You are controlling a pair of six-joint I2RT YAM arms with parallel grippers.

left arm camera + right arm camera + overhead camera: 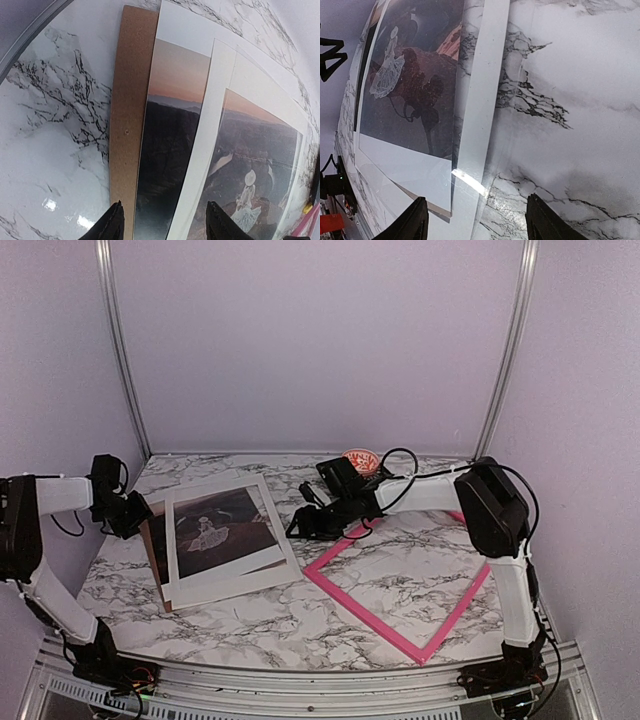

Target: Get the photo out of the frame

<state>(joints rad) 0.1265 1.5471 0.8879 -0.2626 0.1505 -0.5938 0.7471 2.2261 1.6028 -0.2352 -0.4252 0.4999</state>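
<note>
**Top external view: dark brown-red paper photo (222,525) lies clear of the thin bright-pink rectangular frame (360,614)**

From where I stand, the frame lies flat on the white marbled tabletop (250,615), off to the right of the right jaws. Only marble shows inside its border.

The photo has a small white-dressed figure and white margins. It lies in a loose stack, under a white mat, to the left of those jaws, so it lies between the two arms. The left wrist view shows the stack's layers:
- a plain brown backing board (127,110) at the stack's outer left edge
- the photo's own left part, with a dusky mountain scene (170,150)
- a white window mat over the photo

The left jaws stand wide apart with nothing between them. Their fingertips (112,225) straddle the left side of the stack, and the photo lies ahead and to their right, just past the board.

The right jaws are also spread wide and empty. Between their fingertips (417,222) runs the stack's white right edge, with the photo ahead and to their left. I cannot tell whether either pair touches the paper.

The stack's long sides run away from the arm bases, slightly tilted, and one pair of jaws flanks each side. I judge the right arm nearer to the photo's own margin. To my eye the removal looks essentially done. Any lift of the photo out of the stack would best start from that right edge.
</note>
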